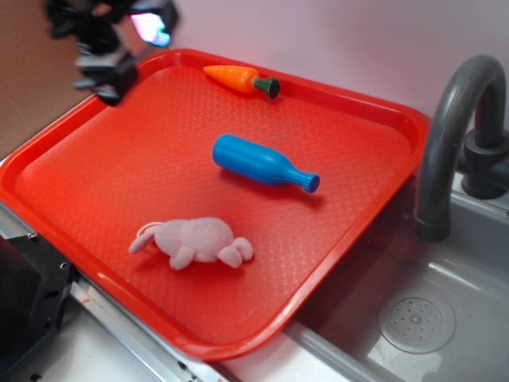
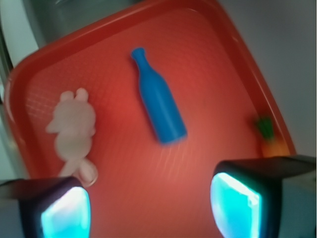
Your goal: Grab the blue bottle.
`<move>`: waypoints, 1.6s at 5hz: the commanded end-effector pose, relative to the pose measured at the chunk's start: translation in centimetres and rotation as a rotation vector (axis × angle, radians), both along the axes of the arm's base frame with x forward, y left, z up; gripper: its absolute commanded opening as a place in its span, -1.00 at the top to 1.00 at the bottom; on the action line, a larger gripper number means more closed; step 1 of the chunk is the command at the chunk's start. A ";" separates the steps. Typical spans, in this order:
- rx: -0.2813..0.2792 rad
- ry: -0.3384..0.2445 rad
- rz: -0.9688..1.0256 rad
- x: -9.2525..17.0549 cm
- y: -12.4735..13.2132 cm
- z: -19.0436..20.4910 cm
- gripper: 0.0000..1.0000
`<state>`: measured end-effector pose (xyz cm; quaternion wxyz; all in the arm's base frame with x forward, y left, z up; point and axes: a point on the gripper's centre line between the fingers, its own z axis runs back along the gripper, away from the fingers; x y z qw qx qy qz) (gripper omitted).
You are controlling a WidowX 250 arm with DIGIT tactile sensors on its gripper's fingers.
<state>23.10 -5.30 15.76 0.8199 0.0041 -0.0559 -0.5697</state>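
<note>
The blue bottle (image 1: 259,162) lies on its side in the middle of the red tray (image 1: 87,151), neck pointing right toward the sink. In the wrist view the bottle (image 2: 159,99) lies ahead of the jaws with its neck pointing away. My gripper (image 1: 119,56) hovers, blurred, above the tray's far left corner, well apart from the bottle. In the wrist view the gripper (image 2: 151,208) is open and empty, its two glowing cyan pads wide apart over bare tray.
A pink plush bunny (image 1: 195,241) lies on the tray's near side, left of the bottle in the wrist view (image 2: 73,126). An orange toy carrot (image 1: 241,79) lies at the tray's far rim. A grey faucet (image 1: 453,135) and sink basin (image 1: 413,318) stand to the right.
</note>
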 end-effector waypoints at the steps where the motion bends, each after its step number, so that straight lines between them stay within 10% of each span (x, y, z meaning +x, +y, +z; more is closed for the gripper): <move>1: -0.092 0.016 -0.172 3.1 -2.7 -2.3 -1.00; 8: 0.076 0.099 -0.143 3.1 -4.2 -9.9 -1.00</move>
